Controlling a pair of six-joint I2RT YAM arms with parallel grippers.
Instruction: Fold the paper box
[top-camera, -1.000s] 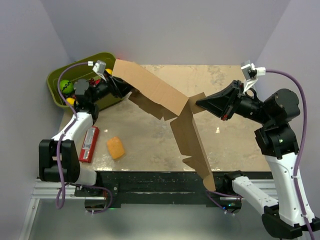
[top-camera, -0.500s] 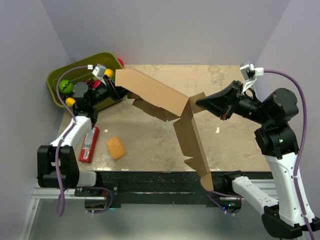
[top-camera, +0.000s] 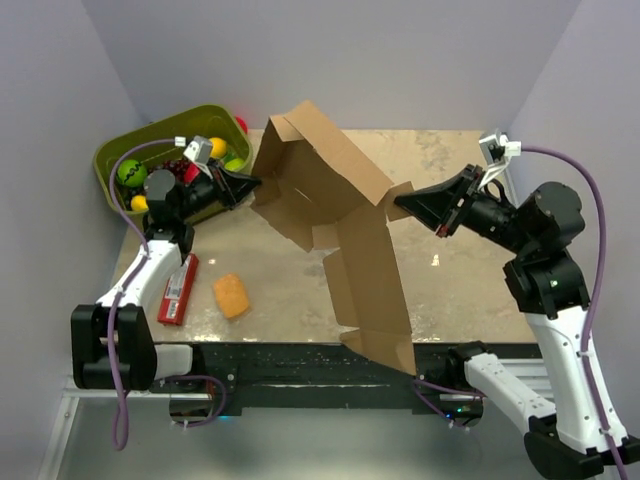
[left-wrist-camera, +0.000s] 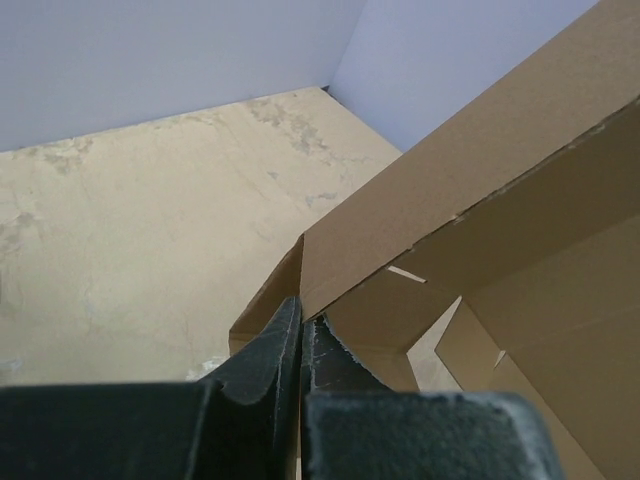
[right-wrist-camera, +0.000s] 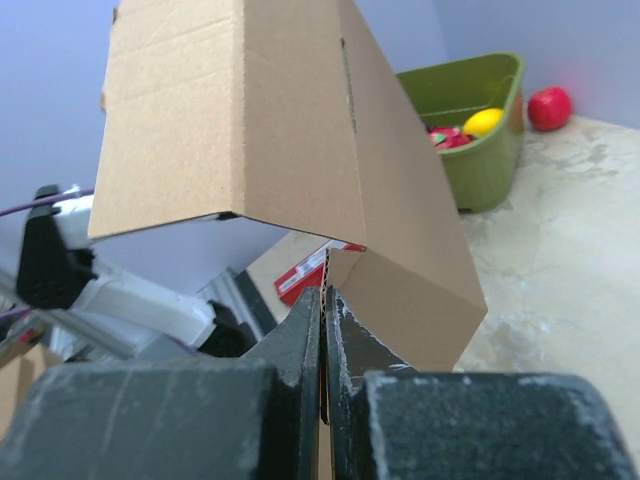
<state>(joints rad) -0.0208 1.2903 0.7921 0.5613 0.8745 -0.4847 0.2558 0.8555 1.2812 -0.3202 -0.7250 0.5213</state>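
Observation:
The paper box (top-camera: 335, 195) is a brown corrugated sheet with flaps and creases, held up off the table between both arms and partly folded. My left gripper (top-camera: 253, 184) is shut on its left edge. In the left wrist view the cardboard (left-wrist-camera: 500, 200) runs down into the tips of the left gripper (left-wrist-camera: 301, 312). My right gripper (top-camera: 399, 204) is shut on a flap on the box's right side. The right wrist view shows the fluted edge pinched in the right gripper (right-wrist-camera: 324, 295), with a big panel (right-wrist-camera: 280, 120) standing above. A long panel (top-camera: 370, 290) hangs toward the near table edge.
An olive-green bin (top-camera: 112, 150) with coloured balls stands at the back left, seen also in the right wrist view (right-wrist-camera: 470, 90). A red ball (top-camera: 241, 125) lies beside it. An orange block (top-camera: 231, 295) and a red packet (top-camera: 178, 288) lie on the table's near left.
My left gripper has shut on the box's left edge. The box's left panels have swung upward and folded, and the hanging panel has shifted left. The right gripper has kept its grip.

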